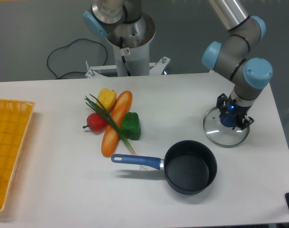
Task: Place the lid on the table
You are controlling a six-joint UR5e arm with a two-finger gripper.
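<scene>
Right side of the counter (pixel 182 95): lid (pixel 225 131) lies flat, clear of the saucepan (pixel 190 166). Claw (pixel 228 118) sits straddling its blue knob; can't tell if it's clamped or released. Looks like drop-off, release pending.

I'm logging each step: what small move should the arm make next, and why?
Probably open the pincer and lift straight up: the glass lid already appears to lie flat on the white table, beside the empty saucepan, with the pincer at its blue knob.
</scene>
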